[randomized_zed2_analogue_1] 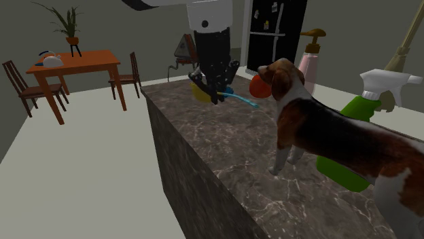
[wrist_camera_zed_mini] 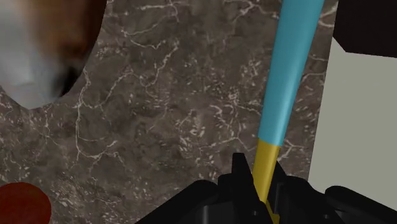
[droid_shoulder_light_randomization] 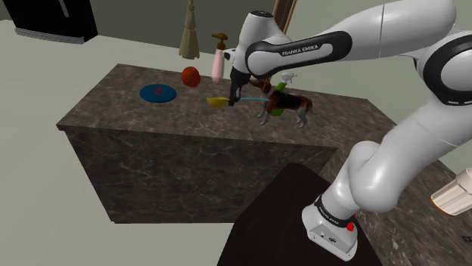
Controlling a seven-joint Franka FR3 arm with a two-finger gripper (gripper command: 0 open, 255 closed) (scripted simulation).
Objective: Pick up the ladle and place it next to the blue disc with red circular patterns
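Ladle [wrist_camera_zed_mini: 289, 76] pinched between gripper [wrist_camera_zed_mini: 261, 178] fingers at its yellow neck, blue handle running out ahead; yellow bowl over dark marble counter [droid_shoulder_light_randomization: 136, 113], between blue disc [droid_shoulder_light_randomization: 157, 93] and dog figure [droid_shoulder_light_randomization: 291, 106]

Dim, flat light fills the room. The top of the counter [droid_shoulder_light_randomization: 144, 113] catches more of it than its shaded front face, and the pale floor [droid_shoulder_light_randomization: 38, 189] looks brightest.
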